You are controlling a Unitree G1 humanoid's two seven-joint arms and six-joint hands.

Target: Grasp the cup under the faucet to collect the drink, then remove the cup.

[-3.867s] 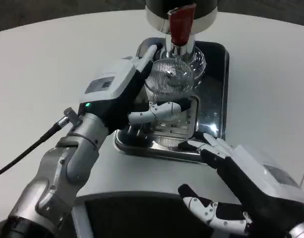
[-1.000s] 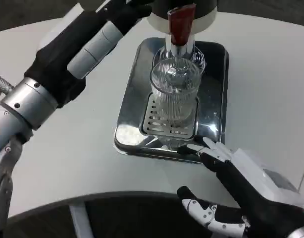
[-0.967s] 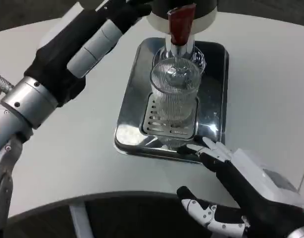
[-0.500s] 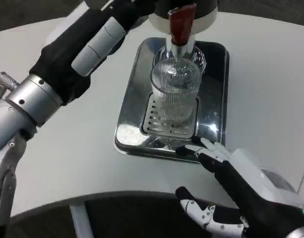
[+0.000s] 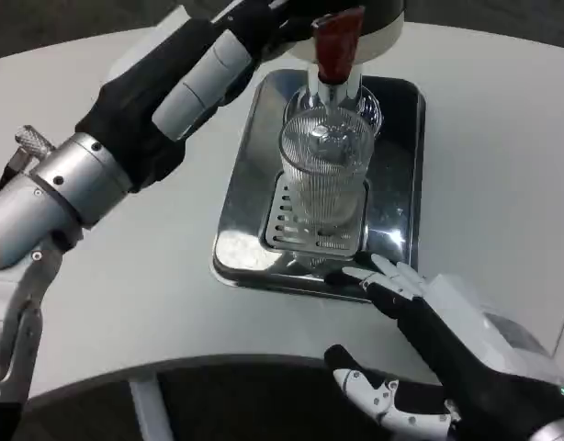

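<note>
The left hand [image 5: 195, 69] is raised above the far left part of the white table [image 5: 484, 165], with its dark palm side and white finger segments extended toward the upper body of the dispenser [image 5: 342, 18] at the far edge; the fingertips lie against the dispenser body where they merge with its dark surface, so it cannot be determined whether this hand is spread or closed on anything. Its silver forearm [image 5: 52, 197] runs back toward the near left edge of the table. The right hand [image 5: 438, 354] is raised above the near right edge of the table, fingers spread apart and holding nothing, with the fingertips [image 5: 378, 271] appearing at the near rim of the metal drip tray [image 5: 401, 184]; whether they touch the rim cannot be determined. The ribbed clear cup [image 5: 325, 170] stands upright on the slotted grate [image 5: 305, 234] in the middle of the tray, directly beneath the faucet [image 5: 330, 87], whose red lever [image 5: 335, 46] points downward above the cup mouth. The tray occupies the far centre of the table, with the dispenser standing on its far end. Neither hand is in contact with the cup. The cup contents cannot be judged clearly through the ribbed wall.
</note>
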